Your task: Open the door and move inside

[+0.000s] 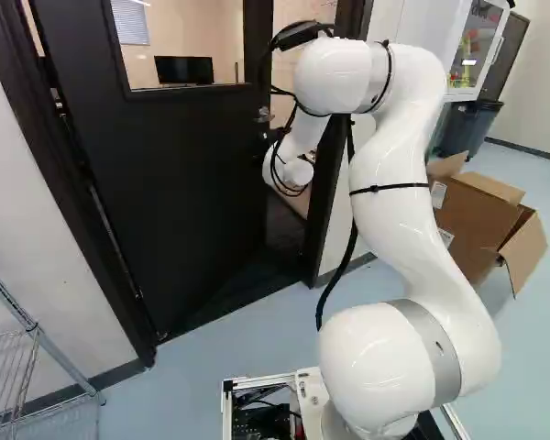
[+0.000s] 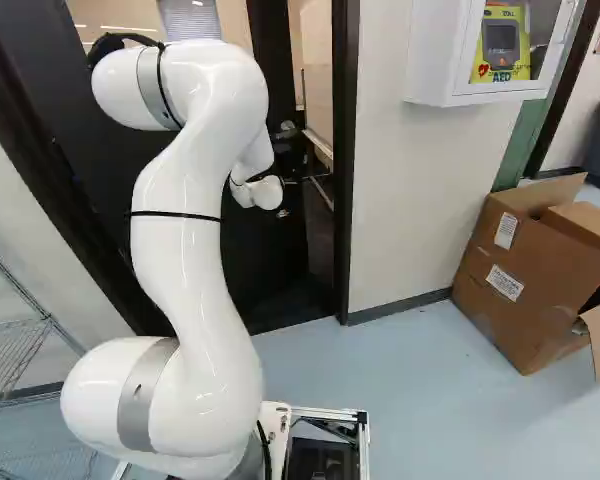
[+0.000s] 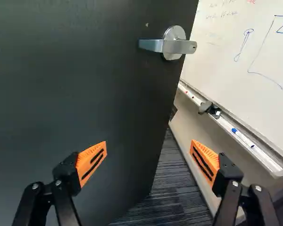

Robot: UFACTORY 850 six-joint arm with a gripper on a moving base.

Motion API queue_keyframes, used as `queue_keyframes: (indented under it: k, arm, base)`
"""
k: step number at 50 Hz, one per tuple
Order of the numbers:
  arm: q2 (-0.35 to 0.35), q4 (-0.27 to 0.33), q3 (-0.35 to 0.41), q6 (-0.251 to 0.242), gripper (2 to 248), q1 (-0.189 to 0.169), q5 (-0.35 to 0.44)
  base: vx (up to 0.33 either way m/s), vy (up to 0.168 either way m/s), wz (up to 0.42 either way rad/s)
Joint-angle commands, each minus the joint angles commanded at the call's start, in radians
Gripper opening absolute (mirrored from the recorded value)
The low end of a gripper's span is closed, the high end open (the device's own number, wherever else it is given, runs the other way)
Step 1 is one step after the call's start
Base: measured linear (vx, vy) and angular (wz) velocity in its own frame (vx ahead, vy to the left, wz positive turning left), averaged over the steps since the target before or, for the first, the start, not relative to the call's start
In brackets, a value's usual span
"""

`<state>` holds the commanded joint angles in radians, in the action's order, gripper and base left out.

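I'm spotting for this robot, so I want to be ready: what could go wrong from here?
The door stands ajar and ungripped, so it might swing back against the arm. In the wrist view its free edge shows between the open claw's fingers, so driving ahead could snag one. The whiteboard's tray beyond the opening may also catch the claw.
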<state>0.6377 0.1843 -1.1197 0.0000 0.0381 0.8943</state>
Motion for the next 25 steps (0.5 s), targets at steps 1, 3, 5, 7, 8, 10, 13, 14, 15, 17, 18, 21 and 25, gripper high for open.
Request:
queue_keyframes:
  k: [1,3,5,7,8,10,13,14,15,17,18,21,25]
  arm:
    - [-0.005,0.000,0.006,0.000,247,-0.001,0.000]
    - [-0.014,0.000,0.019,0.000,247,-0.002,0.000]
    - [-0.024,0.000,0.032,0.000,247,-0.004,0.000]
    - [-0.033,0.000,0.045,0.000,247,-0.006,0.000]
    - [-0.038,0.000,0.051,0.000,247,-0.006,0.000]
    - [-0.047,0.000,0.064,0.000,247,-0.008,0.000]
    - [-0.061,0.000,0.083,0.000,247,-0.010,0.000]
    - [-0.066,0.000,0.089,0.000,247,-0.011,0.000]
    - [-0.070,0.000,0.095,0.000,247,-0.012,0.000]
    - [-0.080,0.000,0.108,0.000,247,-0.014,0.000]
    - [-0.084,0.000,0.114,0.000,247,-0.014,0.000]
    - [-0.098,0.000,0.132,0.000,247,-0.017,0.000]
    - [-0.117,0.000,0.157,0.000,247,-0.020,0.000]
  base:
    - [0.000,0.000,0.000]
    - [0.000,0.000,0.000]
    - [0.000,0.000,0.000]
    - [0.000,0.000,0.000]
    - [0.000,0.000,0.000]
    - [0.000,0.000,0.000]
    - [0.000,0.000,0.000]
    - [0.000,0.000,0.000]
    - [0.000,0.000,0.000]
    - [0.000,0.000,0.000]
    - [0.000,0.000,0.000]
    - [0.000,0.000,0.000]
    - [0.000,0.000,0.000]
